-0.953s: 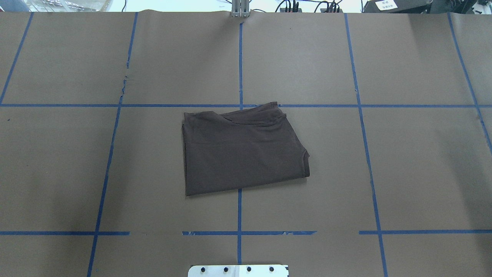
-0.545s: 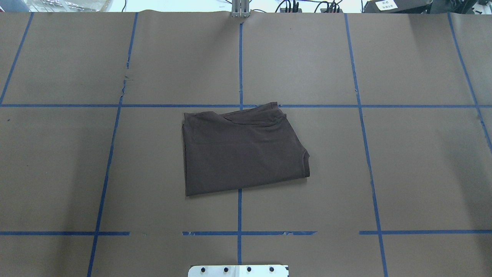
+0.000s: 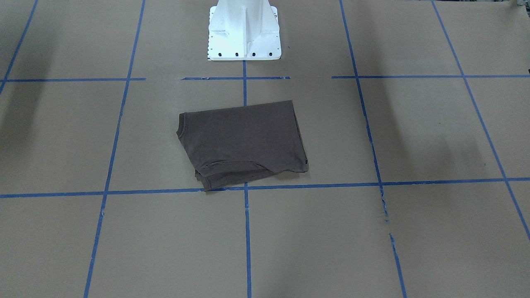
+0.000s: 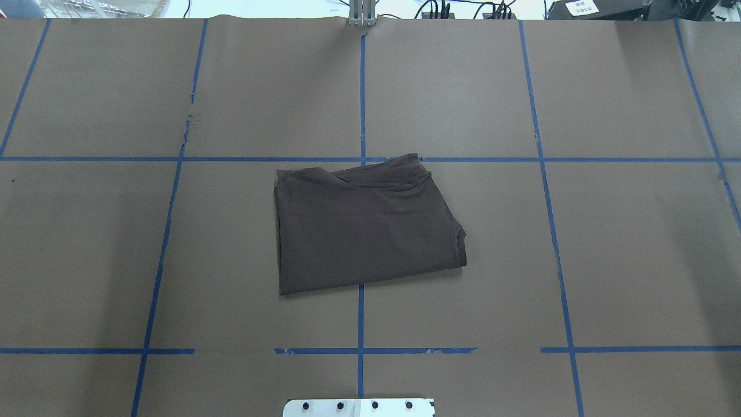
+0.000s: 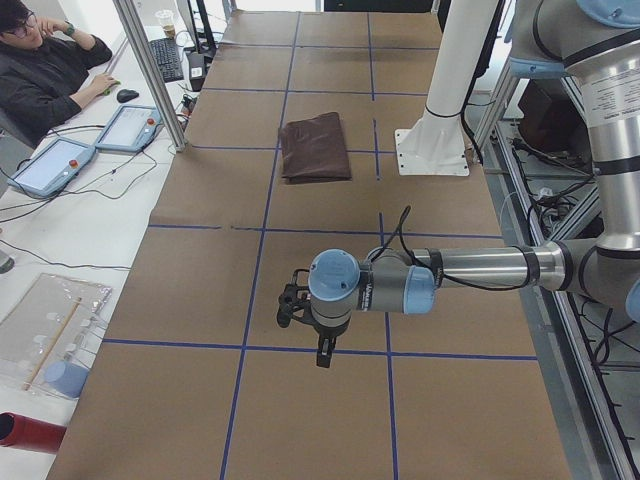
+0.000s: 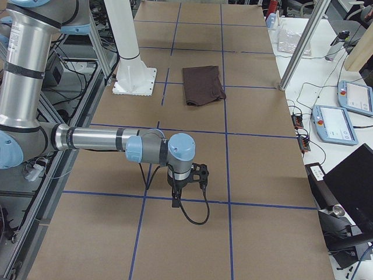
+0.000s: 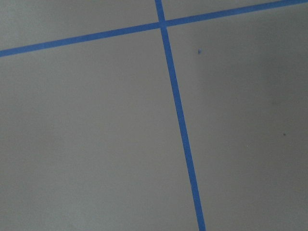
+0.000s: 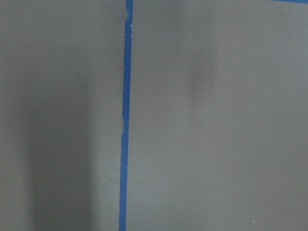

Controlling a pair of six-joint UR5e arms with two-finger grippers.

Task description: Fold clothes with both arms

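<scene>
The dark brown T-shirt [image 4: 365, 229] lies folded into a compact rectangle at the table's middle, a sleeve opening at its right edge. It also shows in the front view [image 3: 242, 142], the left view [image 5: 314, 148] and the right view [image 6: 202, 84]. No gripper touches it. My left gripper [image 5: 292, 305] hovers over bare paper far from the shirt, towards the table's left end. My right gripper [image 6: 201, 174] hovers likewise towards the right end. I cannot tell whether either is open or shut. Both wrist views show only brown paper and blue tape.
Brown paper with blue tape grid lines [image 4: 361, 116] covers the table. The white robot base [image 3: 243, 31] stands at the near edge. An operator [image 5: 45, 70] sits beyond the far edge with tablets [image 5: 48, 165] beside him. The paper has a small tear [image 4: 188, 124].
</scene>
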